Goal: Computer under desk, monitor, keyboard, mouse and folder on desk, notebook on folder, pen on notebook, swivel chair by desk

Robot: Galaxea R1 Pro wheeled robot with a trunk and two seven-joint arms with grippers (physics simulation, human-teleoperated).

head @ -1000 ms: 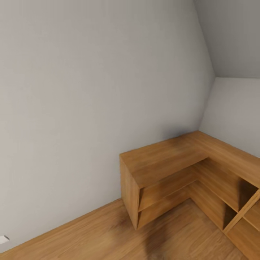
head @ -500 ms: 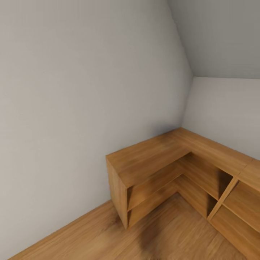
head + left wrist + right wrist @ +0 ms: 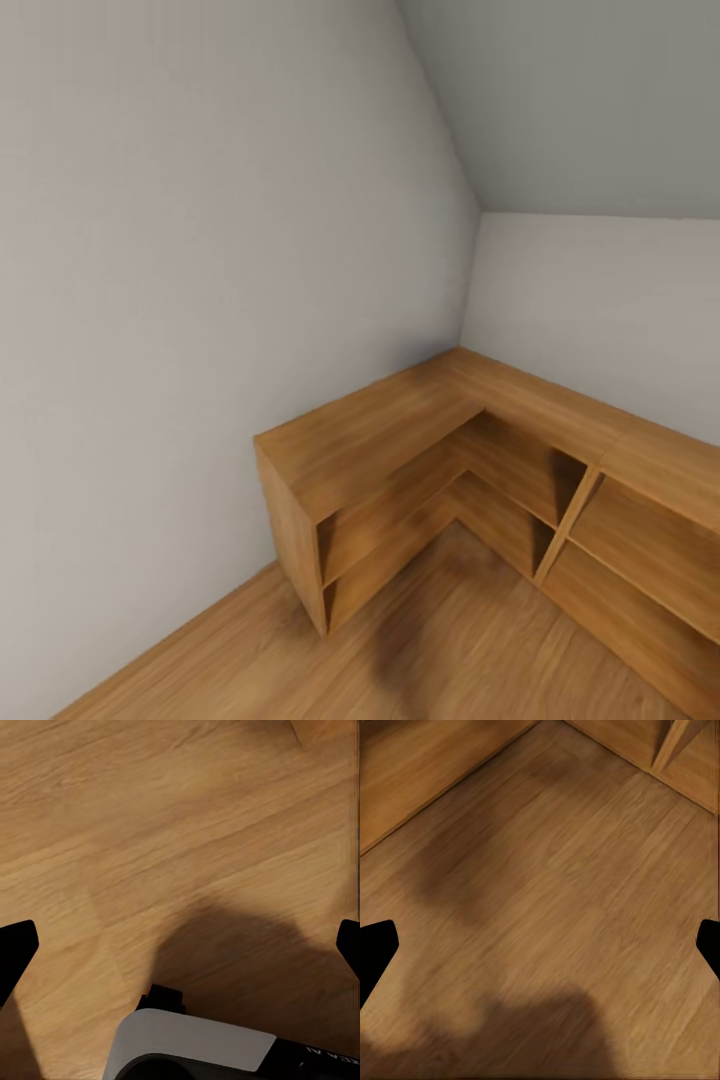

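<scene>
I'm facing a corner with an L-shaped wooden shelf unit (image 3: pixel 400 470), no desk here, so both grippers (image 3: pixel 180 945) (image 3: pixel 540 945) hang wide open over bare floor (image 3: pixel 555 892), carrying nothing.

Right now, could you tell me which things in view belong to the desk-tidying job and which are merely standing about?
Belonging to the job:
- left gripper, open, nothing between its fingertips
- right gripper, open, nothing between its fingertips

Merely there:
- wooden corner shelf unit
- wooden floor
- grey walls
</scene>
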